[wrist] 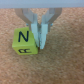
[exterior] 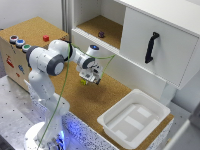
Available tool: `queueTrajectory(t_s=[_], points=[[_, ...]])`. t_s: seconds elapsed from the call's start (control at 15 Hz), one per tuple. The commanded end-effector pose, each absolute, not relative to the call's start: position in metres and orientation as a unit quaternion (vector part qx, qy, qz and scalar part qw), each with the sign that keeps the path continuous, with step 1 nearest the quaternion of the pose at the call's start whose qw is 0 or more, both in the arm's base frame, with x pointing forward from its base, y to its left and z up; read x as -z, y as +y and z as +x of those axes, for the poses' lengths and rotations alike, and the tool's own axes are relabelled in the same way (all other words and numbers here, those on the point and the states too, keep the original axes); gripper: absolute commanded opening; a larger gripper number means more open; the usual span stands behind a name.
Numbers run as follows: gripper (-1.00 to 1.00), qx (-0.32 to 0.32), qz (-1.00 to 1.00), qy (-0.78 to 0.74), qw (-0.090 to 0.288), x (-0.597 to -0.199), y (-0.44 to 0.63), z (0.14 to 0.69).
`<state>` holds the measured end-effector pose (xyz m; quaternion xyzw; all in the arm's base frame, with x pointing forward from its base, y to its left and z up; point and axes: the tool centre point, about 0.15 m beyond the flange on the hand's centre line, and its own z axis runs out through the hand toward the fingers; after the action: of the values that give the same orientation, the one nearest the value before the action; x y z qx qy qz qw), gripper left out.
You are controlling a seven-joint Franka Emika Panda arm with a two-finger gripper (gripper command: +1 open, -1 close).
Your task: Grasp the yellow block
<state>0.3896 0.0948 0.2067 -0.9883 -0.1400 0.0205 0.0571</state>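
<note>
The yellow block is a small bright cube with black letters on its faces, lying on the cork surface. In the exterior view the yellow block shows just under the gripper, on the side toward the exterior view's left. The gripper is down at the block in the wrist view. Both fingers are pressed together just beside the block's side. The gap between the fingers is closed. They do not pinch the block.
A white tray sits toward the exterior view's right on the cork top. Behind stands a white cabinet with a black handle, and a small dark object lies in its open shelf. A red cube sits on the button box.
</note>
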Motion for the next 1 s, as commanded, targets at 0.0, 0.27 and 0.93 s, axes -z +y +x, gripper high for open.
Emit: queueTrajectory(t_s=[0.0, 0.27, 0.93], points=[[-1.0, -0.031, -0.986, -0.136, 0.088, -0.21, 0.137, 0.391], [-1.0, -0.01, -0.983, -0.159, 0.093, -0.233, 0.149, 0.384], [1.0, 0.03, -0.961, -0.265, 0.07, -0.3, 0.152, 0.347]])
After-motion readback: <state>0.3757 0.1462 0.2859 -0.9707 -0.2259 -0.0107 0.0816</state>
